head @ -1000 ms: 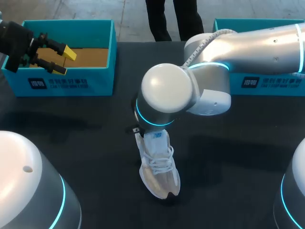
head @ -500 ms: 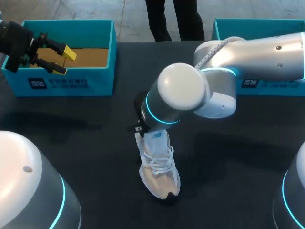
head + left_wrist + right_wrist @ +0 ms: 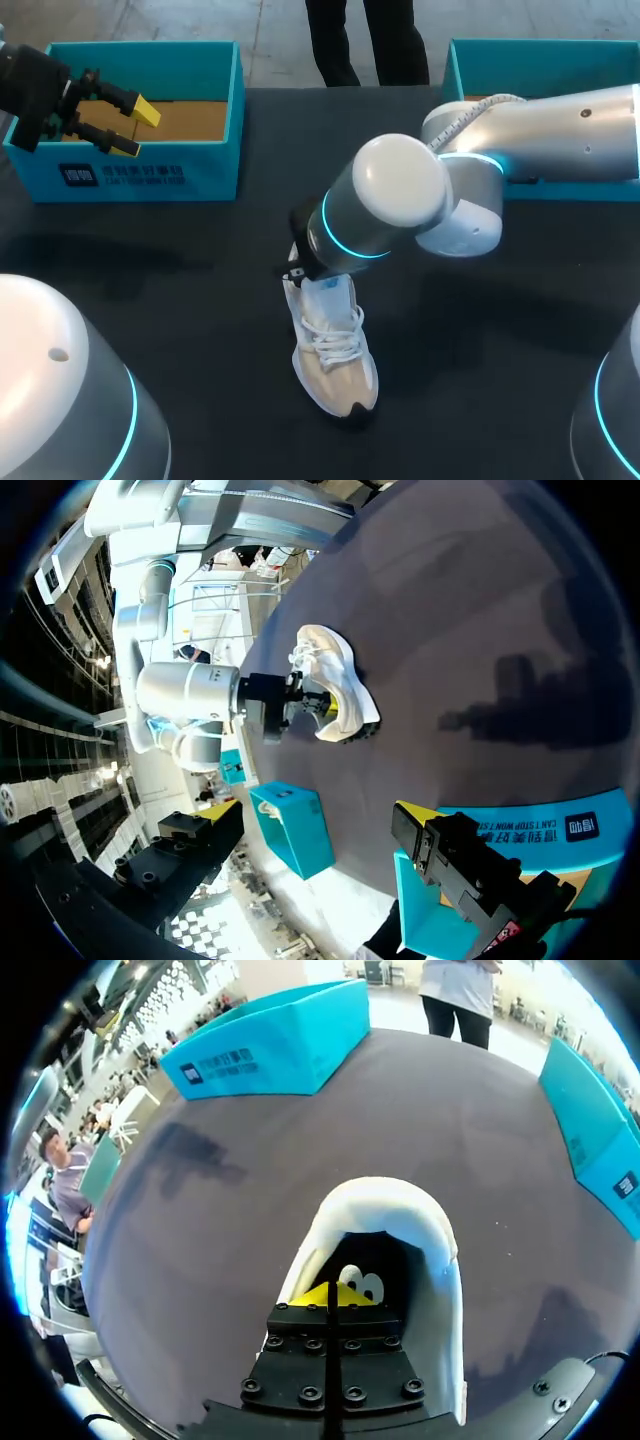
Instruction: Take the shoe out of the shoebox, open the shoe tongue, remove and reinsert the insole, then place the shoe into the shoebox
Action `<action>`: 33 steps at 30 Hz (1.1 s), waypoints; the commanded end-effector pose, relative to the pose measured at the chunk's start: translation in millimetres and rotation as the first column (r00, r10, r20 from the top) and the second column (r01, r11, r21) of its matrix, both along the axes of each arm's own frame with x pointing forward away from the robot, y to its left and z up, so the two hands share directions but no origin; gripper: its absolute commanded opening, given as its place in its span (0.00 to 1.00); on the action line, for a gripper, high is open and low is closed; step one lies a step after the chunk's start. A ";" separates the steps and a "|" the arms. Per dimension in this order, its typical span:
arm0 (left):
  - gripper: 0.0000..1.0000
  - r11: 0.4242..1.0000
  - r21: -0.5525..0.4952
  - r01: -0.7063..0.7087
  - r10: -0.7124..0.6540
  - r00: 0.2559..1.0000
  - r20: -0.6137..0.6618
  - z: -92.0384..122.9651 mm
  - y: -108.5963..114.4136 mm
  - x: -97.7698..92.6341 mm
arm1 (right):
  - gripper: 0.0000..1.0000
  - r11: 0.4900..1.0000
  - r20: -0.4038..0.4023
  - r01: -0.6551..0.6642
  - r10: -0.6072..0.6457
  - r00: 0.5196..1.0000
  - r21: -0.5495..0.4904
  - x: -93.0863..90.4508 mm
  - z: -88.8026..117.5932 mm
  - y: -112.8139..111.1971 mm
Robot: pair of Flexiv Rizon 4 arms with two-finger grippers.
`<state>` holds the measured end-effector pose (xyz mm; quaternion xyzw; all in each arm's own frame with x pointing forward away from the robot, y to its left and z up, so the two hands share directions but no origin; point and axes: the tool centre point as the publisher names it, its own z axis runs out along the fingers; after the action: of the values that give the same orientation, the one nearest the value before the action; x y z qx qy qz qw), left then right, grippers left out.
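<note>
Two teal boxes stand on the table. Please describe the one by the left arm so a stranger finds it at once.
On the dark table, look to the far left corner, where the left gripper hangs open, its tips yellow. Below it stands the left shoebox, teal, open on top, with a brown floor showing. Unlike the right box, no arm covers its front wall.

Shoe (image 3: 335, 350) stands on the table (image 3: 180, 300), left shoebox (image 3: 190, 175) and right shoebox (image 3: 470, 55) behind it

I see the shoe (image 3: 335, 352) as white mesh cloth, woven laces. The table (image 3: 170, 300) is matt black, faintly rough. The shoebox (image 3: 150, 178) is matt teal cardboard, with a plain brown floor. My right arm (image 3: 400, 185) has a smooth glossy silver-white shell.
</note>
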<state>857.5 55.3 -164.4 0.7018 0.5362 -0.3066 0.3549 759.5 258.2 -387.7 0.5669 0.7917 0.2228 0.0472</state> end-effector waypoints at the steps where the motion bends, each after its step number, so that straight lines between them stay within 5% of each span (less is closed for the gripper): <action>1: 1.00 1.000 0.002 -0.001 0.001 1.000 0.001 0.1 0.0 -0.8 | 0.00 1.000 -0.008 -0.004 0.004 1.000 0.011 2.3 -8.4 1.5; 14: 1.00 1.000 0.002 -0.001 0.001 1.000 0.001 0.1 0.0 -0.8 | 0.00 0.991 -0.049 0.020 -0.027 0.998 -0.133 -0.2 -10.6 0.3; 23: 1.00 1.000 0.002 -0.001 0.001 1.000 0.001 0.1 0.0 -0.8 | 0.00 1.000 0.035 0.000 -0.001 0.999 0.016 -7.6 14.8 -5.2; 33: 1.00 1.000 0.002 -0.001 0.001 1.000 0.001 0.1 0.0 -0.8 | 0.00 0.996 -0.043 -0.036 0.039 0.998 0.077 -5.7 -3.5 -4.8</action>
<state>857.5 55.4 -164.4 0.7018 0.5362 -0.3066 0.3549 748.4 253.9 -381.7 0.5655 0.7914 0.2300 0.0307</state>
